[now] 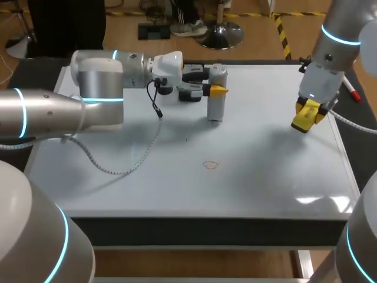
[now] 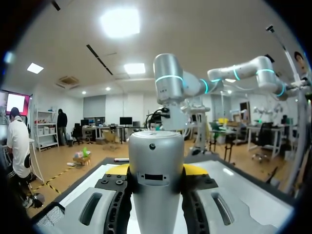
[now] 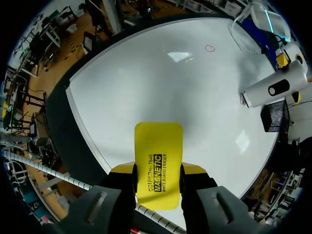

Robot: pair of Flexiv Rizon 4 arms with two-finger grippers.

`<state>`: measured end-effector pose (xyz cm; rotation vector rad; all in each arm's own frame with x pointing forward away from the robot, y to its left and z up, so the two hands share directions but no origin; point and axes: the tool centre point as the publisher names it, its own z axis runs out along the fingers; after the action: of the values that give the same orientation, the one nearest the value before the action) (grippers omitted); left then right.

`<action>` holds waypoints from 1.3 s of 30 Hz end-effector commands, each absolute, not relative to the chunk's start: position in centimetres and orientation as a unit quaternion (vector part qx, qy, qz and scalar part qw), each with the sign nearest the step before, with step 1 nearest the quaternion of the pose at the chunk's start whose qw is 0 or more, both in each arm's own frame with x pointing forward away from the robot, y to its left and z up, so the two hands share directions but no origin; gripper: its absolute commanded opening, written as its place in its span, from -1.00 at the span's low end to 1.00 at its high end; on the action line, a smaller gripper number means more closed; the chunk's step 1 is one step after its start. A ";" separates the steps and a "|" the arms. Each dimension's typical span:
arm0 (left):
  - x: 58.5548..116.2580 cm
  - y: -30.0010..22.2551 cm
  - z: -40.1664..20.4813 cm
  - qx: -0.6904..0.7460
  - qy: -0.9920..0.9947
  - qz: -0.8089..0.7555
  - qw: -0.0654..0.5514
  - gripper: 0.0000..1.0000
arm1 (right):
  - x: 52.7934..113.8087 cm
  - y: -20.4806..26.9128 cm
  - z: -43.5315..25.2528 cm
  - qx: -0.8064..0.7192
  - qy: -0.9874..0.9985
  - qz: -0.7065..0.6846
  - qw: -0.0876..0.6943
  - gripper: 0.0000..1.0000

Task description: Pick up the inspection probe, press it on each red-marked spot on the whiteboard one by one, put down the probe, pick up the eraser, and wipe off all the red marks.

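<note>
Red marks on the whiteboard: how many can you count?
1. A red ring lies near the whiteboard's middle, apart from the probe in the left gripper. More may be hidden under the probe or the left arm.

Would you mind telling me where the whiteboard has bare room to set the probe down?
Most bare: the whiteboard's near half, either side of the red mark, and the strip between the probe and the eraser in the right gripper. Crowded: the far left, under the left gripper, its arm and cable.
</note>
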<state>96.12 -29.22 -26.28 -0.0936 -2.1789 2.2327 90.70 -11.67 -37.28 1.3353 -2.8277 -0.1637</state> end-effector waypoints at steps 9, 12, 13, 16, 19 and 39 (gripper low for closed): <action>97.5 -28.9 -21.2 -0.035 -0.704 0.710 0.004 -1.00 | 90.8 -11.7 -37.2 0.427 -0.903 -0.051 0.006 -1.00; 98.2 -29.0 -20.2 -0.034 -0.703 0.711 0.006 -1.00 | 90.8 -11.7 -37.2 0.427 -0.903 -0.051 0.006 -1.00; 98.4 -29.1 -19.9 -0.034 -0.702 0.711 0.006 -1.00 | 90.8 -11.7 -37.2 0.427 -0.903 -0.051 0.006 -1.00; 99.2 -29.3 -19.3 -0.032 -0.697 0.716 0.011 -1.00 | 90.8 -11.7 -37.2 0.427 -0.903 -0.051 0.006 -1.00; 100.0 -29.7 -18.8 -0.031 -0.696 0.717 0.013 -1.00 | 90.8 -11.7 -37.2 0.427 -0.903 -0.051 0.006 -1.00; 107.9 -33.8 -16.9 -0.046 -0.695 0.717 0.009 -1.00 | 90.8 -11.7 -37.2 0.427 -0.903 -0.051 0.006 -1.00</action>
<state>106.05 -32.72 -16.70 -0.0931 -2.2024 2.2688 90.70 -11.66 -37.28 1.3354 -2.8277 -0.1636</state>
